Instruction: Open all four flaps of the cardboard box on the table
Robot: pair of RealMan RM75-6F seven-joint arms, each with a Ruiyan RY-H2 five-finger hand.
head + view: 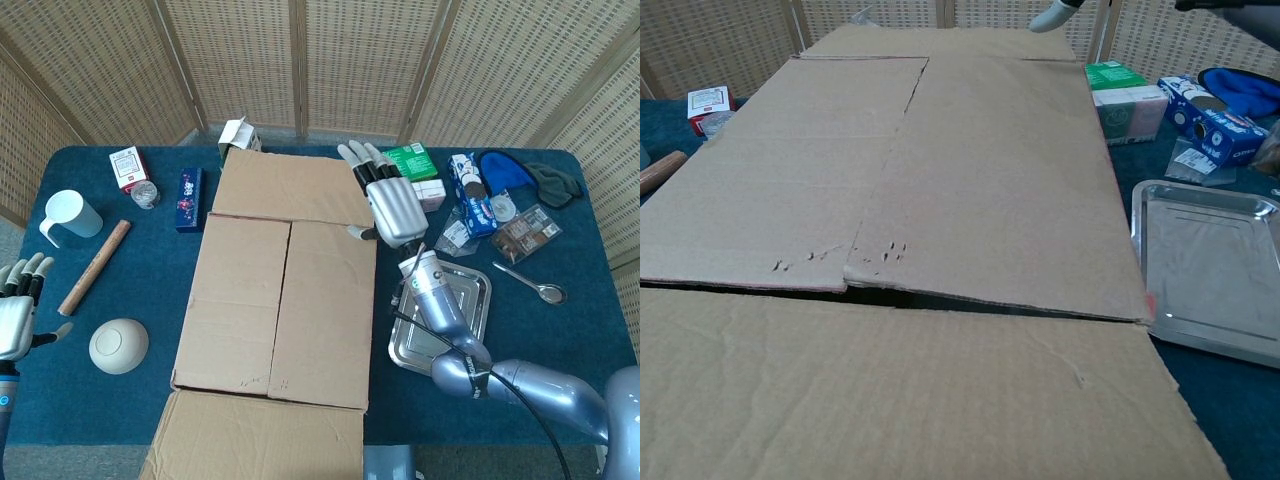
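The cardboard box (280, 300) fills the middle of the table. Its far flap (285, 185) and near flap (260, 440) are folded outward. The left flap (235, 300) and right flap (325, 310) lie flat over the top and meet at a centre seam, which the chest view shows across the box top (940, 150). My right hand (390, 200) is at the box's far right corner, its fingers stretched away from me and its thumb at the right flap's edge, holding nothing. Only its thumb tip (1055, 15) shows in the chest view. My left hand (18, 305) is at the table's left edge, fingers apart, empty.
A metal tray (475, 300) lies right of the box under my right forearm, with a spoon (530, 283) beyond it. Small boxes and snack packs (470, 195) crowd the far right. On the left are a bowl (118, 345), a wooden stick (95, 266) and a cup (70, 215).
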